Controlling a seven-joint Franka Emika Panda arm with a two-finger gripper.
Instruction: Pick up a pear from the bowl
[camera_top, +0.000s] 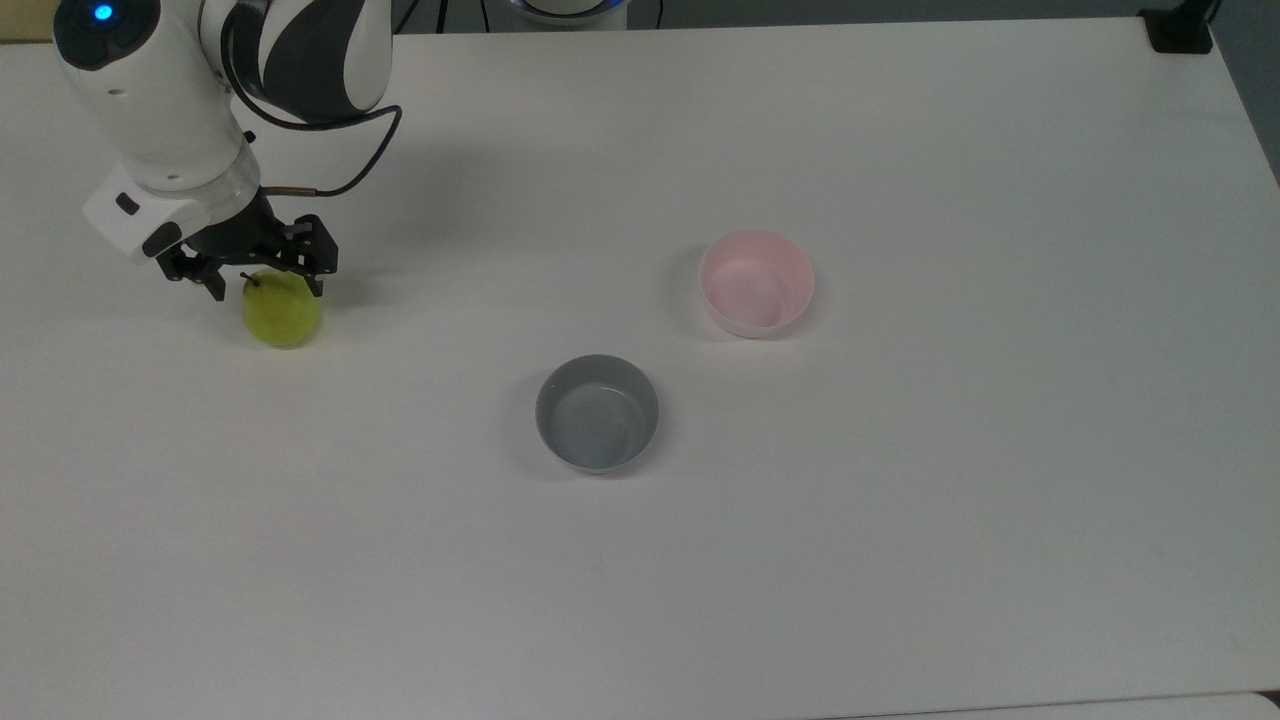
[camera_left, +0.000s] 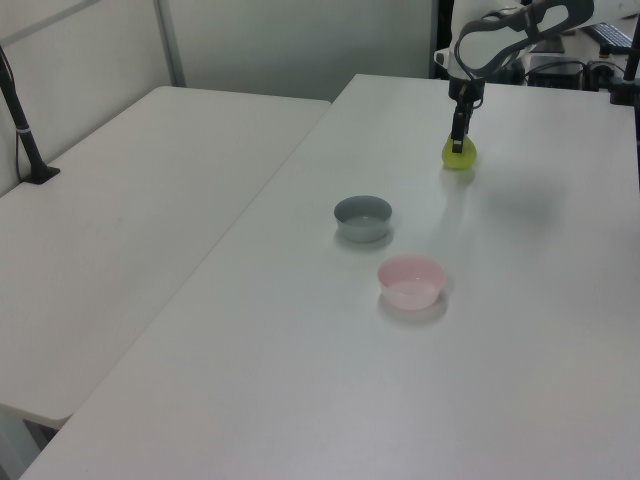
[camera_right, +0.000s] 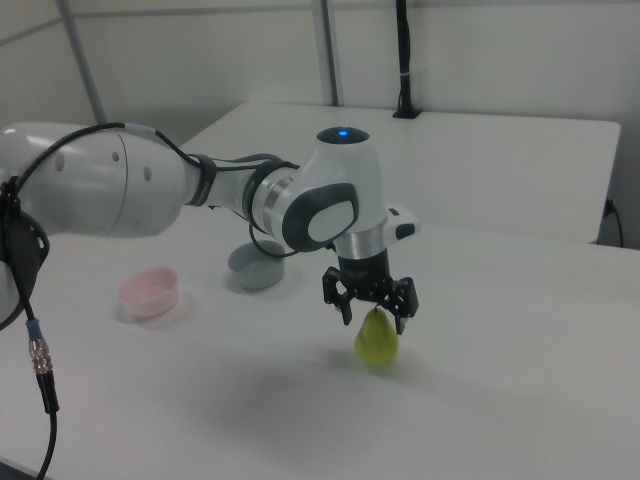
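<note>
Small yellow-green pear (camera_top: 283, 311) is set upright on white table (camera_top: 900, 550), well apart from empty pale pink bowl (camera_top: 756, 282) and grey bowl (camera_top: 597, 412). Black two-finger gripper (camera_top: 263, 274) is spread wide around stem; nothing is held, likely release after placing.

We see the pear (camera_right: 377, 339) resting on the white table (camera_right: 480, 400), stem up, out toward the middle of the surface. Our gripper (camera_right: 374, 313) hangs straight over it, fingers spread to either side of the pear's narrow top. Further toward the right view's left stand the grey bowl (camera_right: 256, 267) and the pink bowl (camera_right: 149, 291), well apart from the pear.
</note>
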